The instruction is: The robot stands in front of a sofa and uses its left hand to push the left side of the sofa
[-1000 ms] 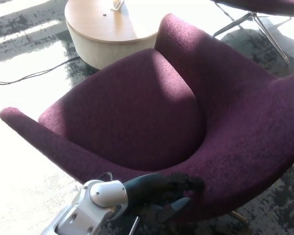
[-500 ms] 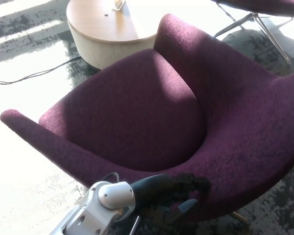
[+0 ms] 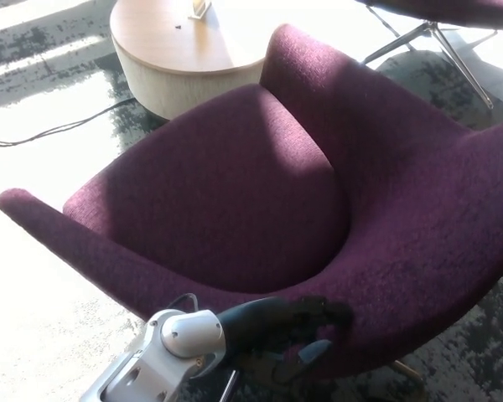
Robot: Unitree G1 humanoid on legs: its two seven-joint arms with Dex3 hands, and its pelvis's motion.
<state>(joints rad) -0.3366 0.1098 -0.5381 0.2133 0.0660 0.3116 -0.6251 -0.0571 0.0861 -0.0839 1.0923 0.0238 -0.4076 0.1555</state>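
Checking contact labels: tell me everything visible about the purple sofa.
The sofa is a one-seat shell in deep purple woven fabric, with a rounded seat cushion, a curved back and low arms, part sunlit, part shaded. It stands on patterned carpet beside a round wooden table. The left hand presses against its lower front edge. A metal leg shows underneath.

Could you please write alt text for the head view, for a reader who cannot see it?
The robot's left hand presses against the near outer edge of a purple sofa. Behind it stands a round wooden table, with a cable on the sunlit floor.
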